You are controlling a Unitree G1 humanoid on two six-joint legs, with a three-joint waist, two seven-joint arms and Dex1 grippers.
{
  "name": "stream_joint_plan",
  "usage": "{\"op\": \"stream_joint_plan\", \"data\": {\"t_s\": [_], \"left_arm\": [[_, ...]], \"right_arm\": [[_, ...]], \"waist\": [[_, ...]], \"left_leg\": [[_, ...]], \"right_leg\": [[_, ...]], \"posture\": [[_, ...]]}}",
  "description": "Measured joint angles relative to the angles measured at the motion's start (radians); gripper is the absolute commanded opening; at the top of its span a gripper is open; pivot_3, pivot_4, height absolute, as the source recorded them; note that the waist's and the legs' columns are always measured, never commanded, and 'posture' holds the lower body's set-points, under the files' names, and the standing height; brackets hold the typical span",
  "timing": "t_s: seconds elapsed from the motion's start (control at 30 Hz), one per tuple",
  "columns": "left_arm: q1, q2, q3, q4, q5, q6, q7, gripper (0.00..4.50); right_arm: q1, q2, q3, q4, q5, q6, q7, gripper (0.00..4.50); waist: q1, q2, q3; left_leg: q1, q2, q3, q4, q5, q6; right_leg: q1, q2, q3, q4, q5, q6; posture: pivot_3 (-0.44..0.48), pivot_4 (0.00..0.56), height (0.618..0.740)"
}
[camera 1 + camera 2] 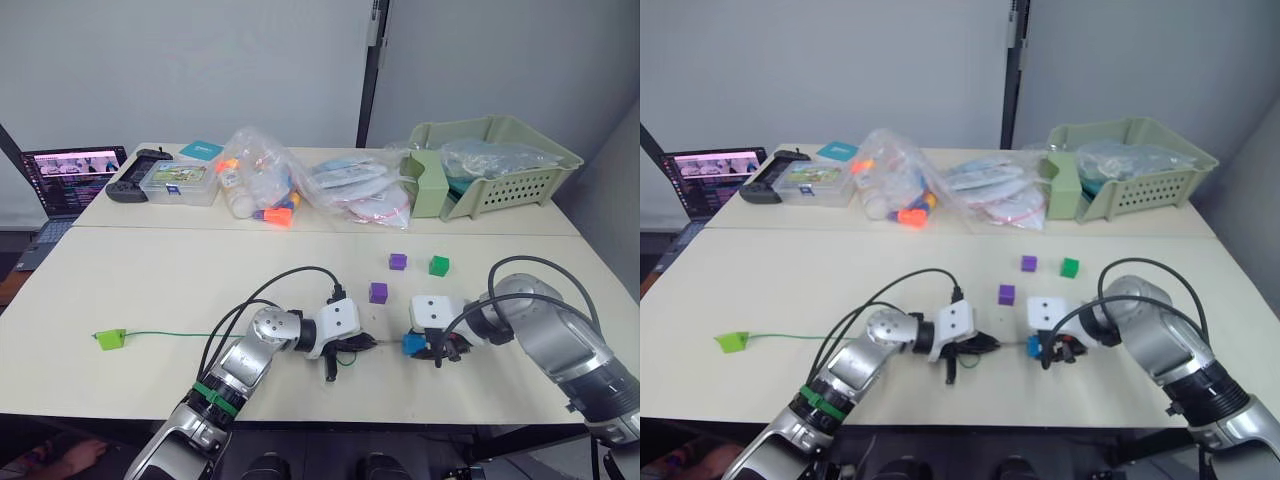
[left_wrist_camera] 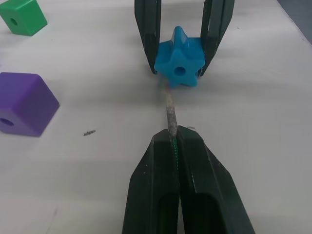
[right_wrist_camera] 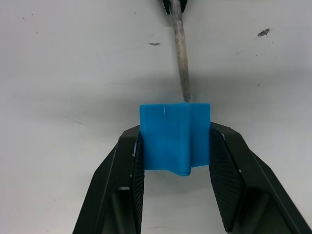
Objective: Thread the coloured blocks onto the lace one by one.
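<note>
The left gripper (image 2: 174, 139), rising from the lower centre of the left wrist view, is closed on the lace (image 2: 171, 114), pinching it just behind the stiff grey tip so that the tip juts forward, up the frame. The right gripper (image 3: 175, 141) is clamped on the blue block (image 2: 179, 63), one finger on each flank; in the left wrist view the block has a star-like outline and its hole faces the left gripper.

The tip's long axis runs almost straight from the left jaws toward the block, but its far end appears to meet the block's face a little below and to the left of the hole rather than inside it. In the right wrist view the tip reaches the block's far edge, touching or nearly so. The coming move likely needs a small upward and sideways correction before pushing in.

In the left eye view the two grippers meet at lower centre. From there the lace trails left across the table (image 1: 150, 290) to the lime green block (image 1: 109, 339) at its far end. Two purple blocks (image 1: 378, 292) and the dark green block (image 1: 439, 265) lie loose just above the grippers, nearer the right arm.
</note>
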Motion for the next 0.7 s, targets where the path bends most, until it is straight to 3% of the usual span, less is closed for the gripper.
{"op": "stream_joint_plan", "data": {"t_s": [0.7], "left_arm": [[0.003, 0.002, -0.003, -0.024, -0.041, 0.015, -0.034, 0.0]], "right_arm": [[0.0, -0.011, 0.0, 0.004, 0.001, -0.005, 0.013, 1.34]], "waist": [[0.011, 0.0, 0.0]], "left_leg": [[-0.001, 0.0, 0.001, 0.0, 0.0, 0.0]], "right_leg": [[0.0, 0.0, 0.0, -0.001, 0.0, 0.0]], "posture": [[0.0, 0.15, 0.74]]}}
